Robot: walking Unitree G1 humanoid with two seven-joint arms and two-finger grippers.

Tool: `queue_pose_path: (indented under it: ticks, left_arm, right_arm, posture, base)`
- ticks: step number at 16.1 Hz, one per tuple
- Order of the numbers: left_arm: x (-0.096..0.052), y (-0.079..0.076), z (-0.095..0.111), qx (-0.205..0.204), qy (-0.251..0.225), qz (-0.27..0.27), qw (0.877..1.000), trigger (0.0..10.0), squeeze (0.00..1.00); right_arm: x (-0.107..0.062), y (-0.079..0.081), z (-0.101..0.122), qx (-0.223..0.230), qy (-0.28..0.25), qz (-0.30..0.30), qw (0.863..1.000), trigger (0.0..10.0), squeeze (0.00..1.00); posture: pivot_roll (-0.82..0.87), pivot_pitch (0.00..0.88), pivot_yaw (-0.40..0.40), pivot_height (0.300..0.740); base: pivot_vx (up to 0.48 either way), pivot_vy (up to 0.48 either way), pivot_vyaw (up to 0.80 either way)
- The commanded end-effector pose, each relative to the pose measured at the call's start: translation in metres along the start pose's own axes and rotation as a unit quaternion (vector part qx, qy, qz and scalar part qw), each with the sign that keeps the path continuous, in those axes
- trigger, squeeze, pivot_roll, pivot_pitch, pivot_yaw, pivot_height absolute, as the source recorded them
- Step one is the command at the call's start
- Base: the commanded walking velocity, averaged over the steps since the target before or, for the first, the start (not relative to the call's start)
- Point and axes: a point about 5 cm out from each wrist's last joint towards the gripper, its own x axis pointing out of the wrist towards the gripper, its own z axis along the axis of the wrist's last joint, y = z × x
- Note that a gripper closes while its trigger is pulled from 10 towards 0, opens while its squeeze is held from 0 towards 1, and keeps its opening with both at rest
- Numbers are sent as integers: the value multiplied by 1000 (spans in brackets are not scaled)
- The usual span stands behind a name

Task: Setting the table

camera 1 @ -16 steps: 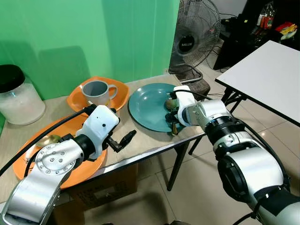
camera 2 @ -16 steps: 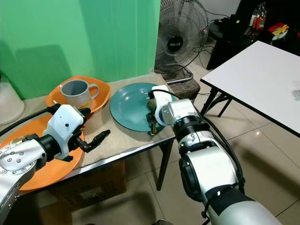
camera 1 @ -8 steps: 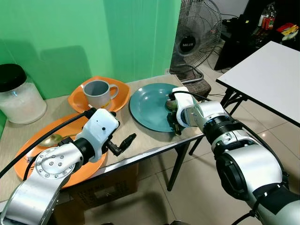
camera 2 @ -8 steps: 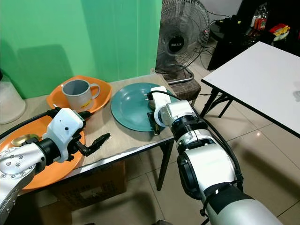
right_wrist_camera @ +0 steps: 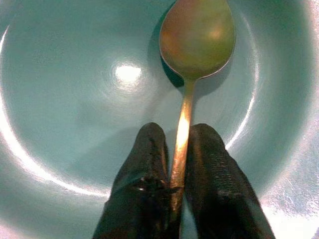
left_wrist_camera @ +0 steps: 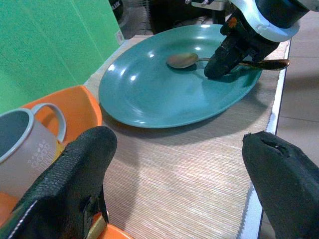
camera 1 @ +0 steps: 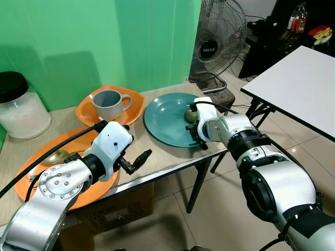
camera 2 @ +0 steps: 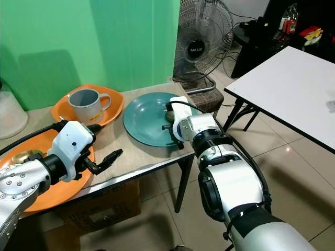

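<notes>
Bench setup is judged partly complete: right tool grasps spoon over teal plate; left tool released, mug unplaced.

A green wall fills the view from 9 to 12 o'clock. At 1 o'clock a standing fan sits on a brown seat, with a white table at 3 o'clock.

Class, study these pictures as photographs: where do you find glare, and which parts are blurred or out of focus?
Right wrist view: bright glare spots on the teal plate, a shine along the spoon handle. Left wrist view: the near left gripper fingers are soft and out of focus, the plate behind is sharper. Eye views: evenly lit and sharp; right gripper casts little shadow.
</notes>
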Motion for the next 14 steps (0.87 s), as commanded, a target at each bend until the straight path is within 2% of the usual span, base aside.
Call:
queue_pose_path:
  ticks: [1,6,9,11,12,13,14]
  left_arm:
    - [-1,-1,4,8,-6,-10,1000,10000,184]
    - [0,-1,5,7,-11,-12,1000,10000,180]
    - [2,0,6,4,-16,-12,1000,10000,184]
    - [3,0,7,4,-17,-11,1000,10000,180]
    - [4,1,10,-7,-30,-4,1000,10000,180]
    - [7,2,14,-17,-41,0,999,10000,184]
    - [11,4,16,-34,-51,16,998,10000,184]
  right_arm:
    - [-3,1,8,2,-11,5,1000,0,0]
    - [-5,-1,13,10,-26,8,1000,0,0]
    - [-11,-4,27,11,-59,11,998,0,0]
    - [-18,-7,36,27,-68,28,997,0,0]
    - [-27,-14,47,55,-101,46,992,0,0]
    - [-36,-21,55,74,-150,63,984,431,0]
    - [-43,-26,60,70,-189,70,977,2431,0]
  posture:
    - [-29,10,-60,740]
    - [-23,0,-62,740]
    - [-19,0,-59,740]
    - [-15,0,-58,740]
    - [-7,0,-56,740]
    - [-2,0,-52,740]
    - [-3,0,-51,740]
  base:
    - [0,0,0]
    - [0,0,0]
    - [0,0,0]
    - [0,0,0]
    - [0,0,0]
    - [0,0,0]
    - [0,0,0]
